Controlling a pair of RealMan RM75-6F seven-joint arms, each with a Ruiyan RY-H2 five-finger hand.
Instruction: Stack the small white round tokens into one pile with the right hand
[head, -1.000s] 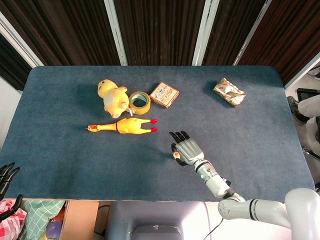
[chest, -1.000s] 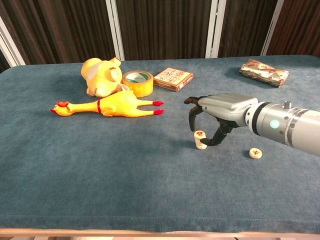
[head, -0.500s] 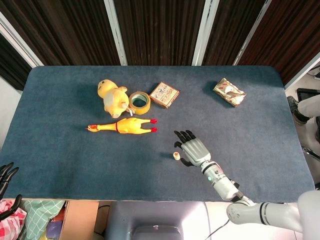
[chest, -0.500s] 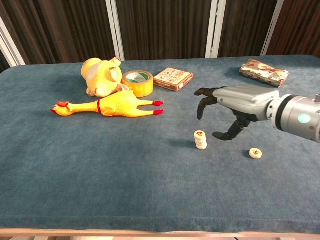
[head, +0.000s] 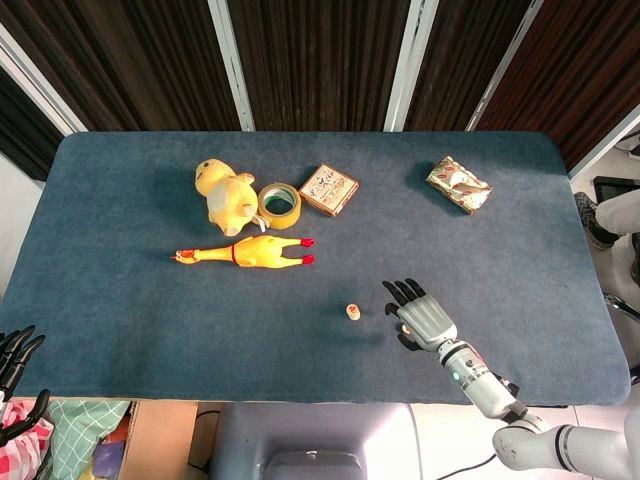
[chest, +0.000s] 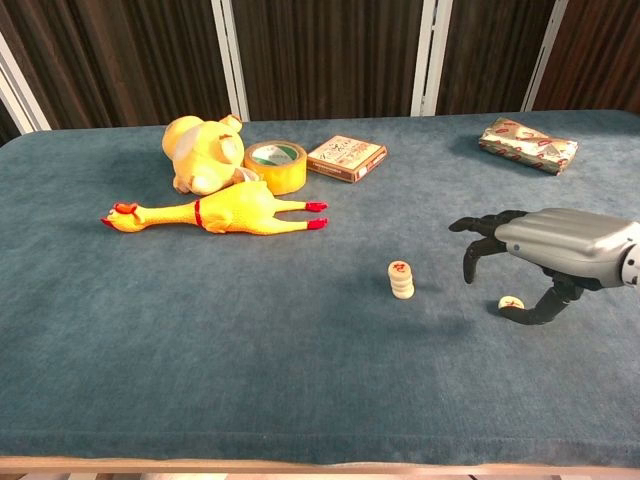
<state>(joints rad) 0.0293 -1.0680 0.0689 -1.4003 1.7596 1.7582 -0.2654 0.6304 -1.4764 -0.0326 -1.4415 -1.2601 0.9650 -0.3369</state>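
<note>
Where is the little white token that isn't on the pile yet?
In the chest view the loose token lies on the table right of the pile, under the right hand, whose fingers arch over it.

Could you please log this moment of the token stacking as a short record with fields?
pile: stacked tokens standing upright, apart from the hand
loose token: single token lying flat on the table, under the right hand
right hand: right hand over the loose token, fingers spread, holding nothing
left hand: left hand off the table's edge
clutter: rubber chicken, tape roll, small box
</note>
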